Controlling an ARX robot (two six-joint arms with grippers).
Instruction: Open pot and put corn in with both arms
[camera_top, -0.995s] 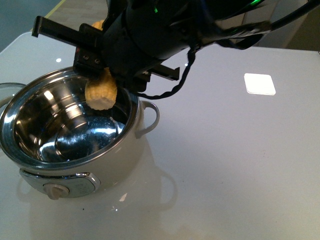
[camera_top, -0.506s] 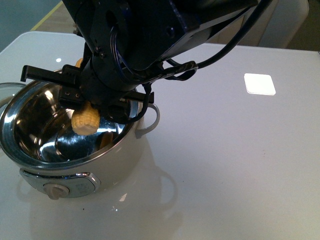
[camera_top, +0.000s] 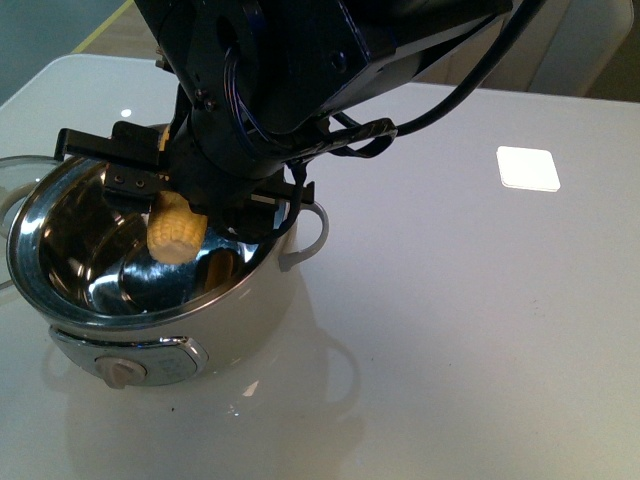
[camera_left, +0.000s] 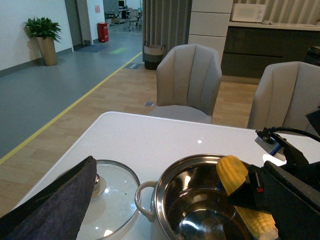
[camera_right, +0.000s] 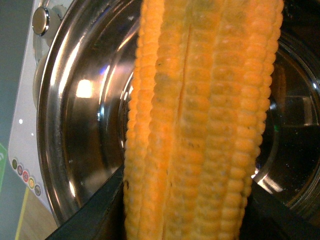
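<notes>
- Sitting off the pot, on the white table (camera_top: 480, 330) at far left: glass lid (camera_left: 112, 192), beige knob partly hidden behind a dark finger of the left gripper in the left wrist view; only a sliver of the lid's rim showing at the front view's left edge.
- Left gripper: identifiable only in the left wrist view, jaws open.
- Standing open on the table, left of centre: electric pot (camera_top: 230, 330), cream body, shiny steel interior, control knob (camera_top: 120, 372) facing the camera, loop handle (camera_top: 310, 235) sticking out on its right side.
- Hanging over the pot's opening, inside the rim line: corn cob (camera_top: 176, 230), tilted, lower end dipping into the bowl, not visibly touching the steel floor.
- Loosening on the corn cob around its middle: right gripper (camera_top: 200, 195), black, jaws opening around the cob, upper end of the cob poking out behind it.
- Filling the right wrist view: corn cob (camera_right: 200, 120) lengthwise, kernel rows sharp, steel pot wall (camera_right: 80, 120) right behind it.
- Blocking most of the upper front view: bulky black right arm with cables (camera_top: 440, 95) trailing to the right.
- Lying on the table well right of the pot: small white square (camera_top: 528, 168).
- Showing beyond the table in the left wrist view: two beige chairs (camera_left: 190, 80), potted plant (camera_left: 42, 37) far back.
</notes>
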